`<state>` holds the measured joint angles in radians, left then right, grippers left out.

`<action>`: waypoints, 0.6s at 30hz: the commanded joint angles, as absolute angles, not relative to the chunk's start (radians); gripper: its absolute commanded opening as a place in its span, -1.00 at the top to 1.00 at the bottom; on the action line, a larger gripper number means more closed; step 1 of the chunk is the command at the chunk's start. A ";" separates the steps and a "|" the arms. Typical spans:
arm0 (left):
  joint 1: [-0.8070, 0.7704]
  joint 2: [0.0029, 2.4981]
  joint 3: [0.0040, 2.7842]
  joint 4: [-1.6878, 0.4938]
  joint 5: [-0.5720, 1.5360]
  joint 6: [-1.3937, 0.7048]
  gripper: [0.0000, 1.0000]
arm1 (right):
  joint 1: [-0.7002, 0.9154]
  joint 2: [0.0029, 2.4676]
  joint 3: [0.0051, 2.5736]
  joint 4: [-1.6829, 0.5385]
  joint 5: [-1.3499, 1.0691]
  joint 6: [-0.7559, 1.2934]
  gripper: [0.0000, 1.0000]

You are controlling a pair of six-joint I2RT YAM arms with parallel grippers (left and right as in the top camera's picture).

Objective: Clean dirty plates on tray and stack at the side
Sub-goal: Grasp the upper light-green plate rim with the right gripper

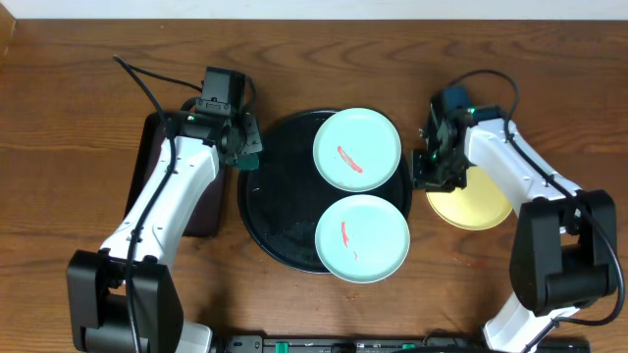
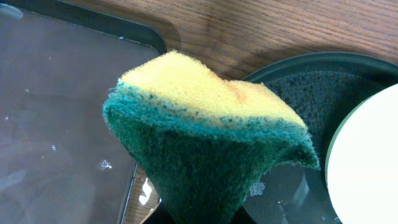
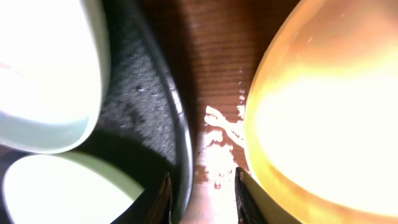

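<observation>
Sponge (image 2: 205, 124) pinched in left jaws; right jaws spread beside yellow plate (image 3: 323, 112).

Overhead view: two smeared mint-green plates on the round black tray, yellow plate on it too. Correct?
No. The overhead view shows the yellow plate off the round black tray, lying on the wooden table to the tray's right. The two smeared mint-green plates are on the tray, as you said.

Soft even light; glaring, blurred plates (image 3: 323, 106) up close.
</observation>
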<state>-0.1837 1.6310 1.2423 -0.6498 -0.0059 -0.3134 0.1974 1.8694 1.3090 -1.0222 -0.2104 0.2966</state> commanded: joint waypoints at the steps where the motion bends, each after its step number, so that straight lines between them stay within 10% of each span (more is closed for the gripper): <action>1: -0.183 1.627 1.259 -0.650 -0.008 -0.300 0.85 | 0.184 1.877 1.366 -1.091 -0.252 0.227 0.35; 18: -0.183 1.628 1.253 -0.650 -0.008 -0.300 0.85 | 0.226 1.877 1.366 -1.117 -0.310 0.163 0.27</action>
<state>-0.1837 1.6310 1.2423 -0.6502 -0.0055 -0.3134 0.2195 1.8694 1.3552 -1.1408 -0.2996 0.1795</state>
